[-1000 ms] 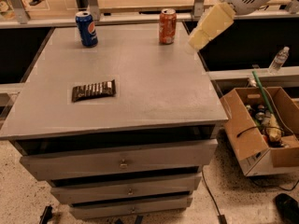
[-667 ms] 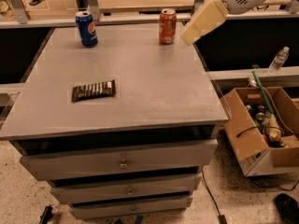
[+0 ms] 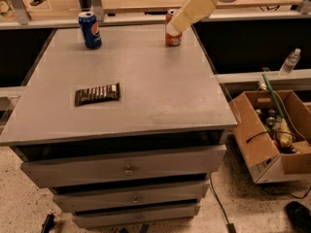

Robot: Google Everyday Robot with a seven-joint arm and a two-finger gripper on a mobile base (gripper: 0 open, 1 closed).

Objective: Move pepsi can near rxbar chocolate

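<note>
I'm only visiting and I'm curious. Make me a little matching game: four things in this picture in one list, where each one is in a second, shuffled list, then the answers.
Things:
1. pepsi can
2. rxbar chocolate
3. gripper
4. cardboard box

Places:
A. on the floor, to the right of the table
B. lying flat on the table's left front part
C. standing upright near the table's far left corner
D. over the table's far right side, right at the orange-red can

Pairs: 1-C, 2-B, 3-D, 4-A.

workshop (drawer cabinet (image 3: 160, 161), junk box (image 3: 243, 125))
</note>
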